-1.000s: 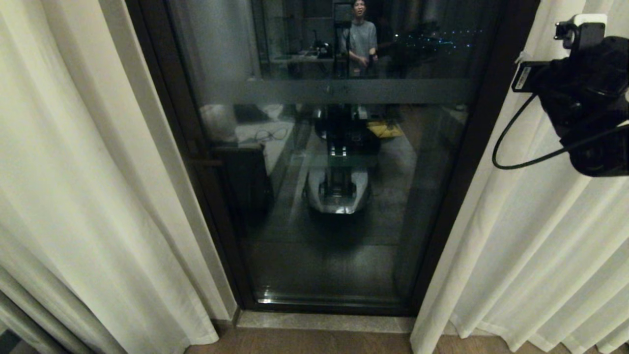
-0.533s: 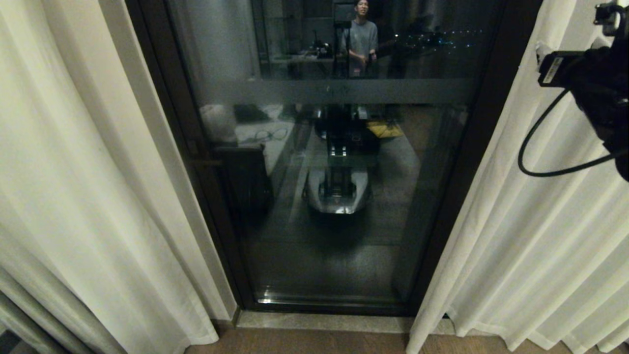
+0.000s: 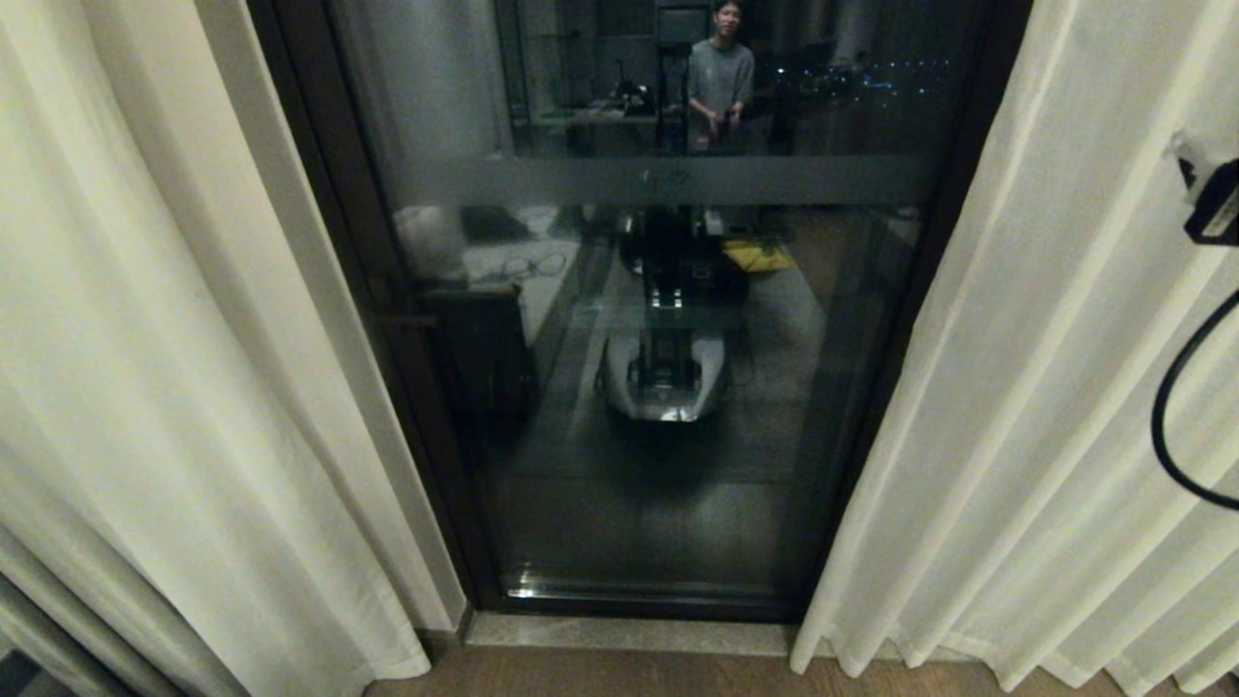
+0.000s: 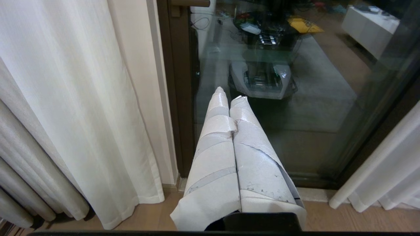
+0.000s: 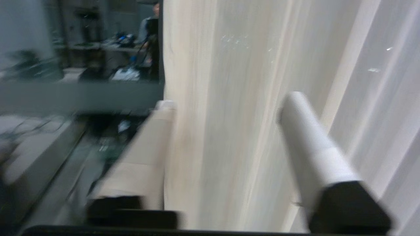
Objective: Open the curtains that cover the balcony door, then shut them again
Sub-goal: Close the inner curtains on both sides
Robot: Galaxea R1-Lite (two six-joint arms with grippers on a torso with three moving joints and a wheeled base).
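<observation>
The curtains (image 3: 145,319) hang parted in the head view, one panel at 9 o'clock and the other (image 3: 1045,407) at 3 o'clock, leaving the door (image 3: 668,319) bare between them, with a frosted band (image 3: 668,181) across its glass. A person (image 3: 721,77) is reflected at 12 o'clock. The right gripper (image 5: 226,105) is at the inner edge of the 3 o'clock panel, its fingers (image 5: 308,144) spread apart with the fabric edge between them and no grip closed on it. The left gripper (image 4: 229,96) is low before the door, fingers (image 4: 216,137) pressed together, holding nothing.
</observation>
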